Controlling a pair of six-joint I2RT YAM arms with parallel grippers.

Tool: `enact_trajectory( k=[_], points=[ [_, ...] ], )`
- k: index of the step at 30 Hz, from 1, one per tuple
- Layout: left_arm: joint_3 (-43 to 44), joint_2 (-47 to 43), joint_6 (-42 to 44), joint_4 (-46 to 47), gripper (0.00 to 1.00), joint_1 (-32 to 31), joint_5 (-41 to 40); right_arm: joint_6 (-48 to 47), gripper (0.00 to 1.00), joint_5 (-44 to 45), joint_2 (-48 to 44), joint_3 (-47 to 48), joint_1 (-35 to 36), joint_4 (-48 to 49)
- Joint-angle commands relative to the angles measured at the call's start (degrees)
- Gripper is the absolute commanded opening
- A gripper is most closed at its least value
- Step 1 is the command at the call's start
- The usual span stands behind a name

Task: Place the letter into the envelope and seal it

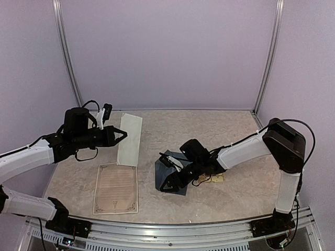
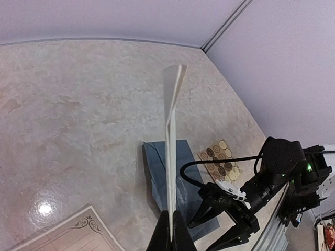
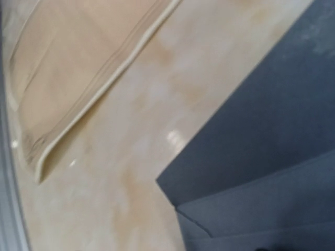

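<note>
Slate-blue paper marks the rectangular envelope [image 1: 160, 172] [image 2: 184, 172] [image 3: 261, 146], which lies flat on the marbled beige counter [image 1: 220, 136] a little right of centre, in front of the right arm. The right wrist view shows one of its corners and a folded layer edge against the bare counter.

The right pincer [image 1: 168, 183] [image 2: 201, 237] is low over the near part of the envelope. In the left wrist view its two black fingers are spread apart with nothing seen between them; whether they touch the paper cannot be told.

The left pincer [image 1: 121, 135] [image 2: 170, 230] is pressed together on the left edge of the folded cream paper letter [image 1: 131, 138] [image 2: 170, 136], holding it up off the counter. From its own camera the letter shows edge-on as a thin pale strip rising away from the fingers. In the overhead view it sits left of the envelope and well apart from it.

A cream sheet with an ornamental printed border [image 1: 116, 188] [image 2: 73, 235] [image 3: 73, 68] lies flat near the front left of the counter, beside the envelope without touching it. A small square sheet of round brown and tan stickers [image 1: 215, 179] [image 2: 220, 159] lies just to the right of the envelope, partly hidden under the right arm in the overhead view.
</note>
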Motion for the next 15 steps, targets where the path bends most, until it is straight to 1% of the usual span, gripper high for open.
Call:
enact_trajectory(
  k=[1,7,11,15],
  points=[
    [-3.73,-3.01,-8.66,4.98,0.0,-4.4,-4.19,2.75,0.67,-1.45,-4.51,-3.76,1.51,-1.18],
    [-7.07,-6.93,-15.76,6.09,0.0,-9.15,-8.75,5.07,0.72,-1.31,-13.1,-6.95,1.5,0.61],
    [-8.83,-7.75,-20.84,9.24,0.0,-13.33,-10.95,7.15,0.73,4.53,-18.28,-8.42,1.04,-1.86],
    [-8.55,-4.93,-23.18,10.74,0.0,-17.16,-13.05,10.54,0.73,8.85,-22.05,-10.53,-1.53,-3.93]
  ],
)
